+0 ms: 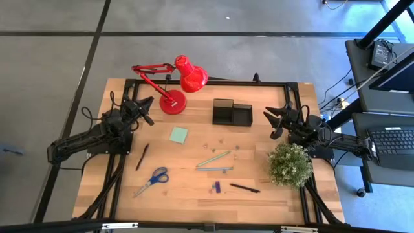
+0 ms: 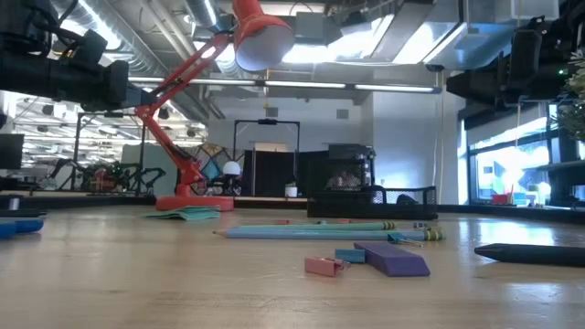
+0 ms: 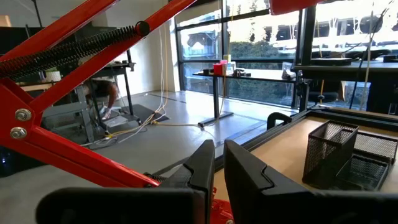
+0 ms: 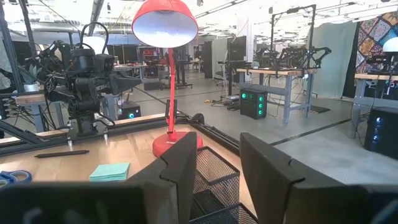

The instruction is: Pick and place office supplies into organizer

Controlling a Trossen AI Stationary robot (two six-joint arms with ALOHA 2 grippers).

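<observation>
Flanking the organizer (image 1: 232, 113), red lamp (image 1: 184, 81) and plant (image 1: 289, 164); both claws released.

Black organizer (image 1: 232, 113) upright; supplies (image 1: 213, 163) scattered flat.

Black mesh organizer (image 1: 232, 113), red lamp (image 1: 183, 81)

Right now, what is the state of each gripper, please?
Left gripper: open, holding nothing, raised beside the red lamp.
Right gripper: open, holding nothing, raised near the organizer.
</observation>
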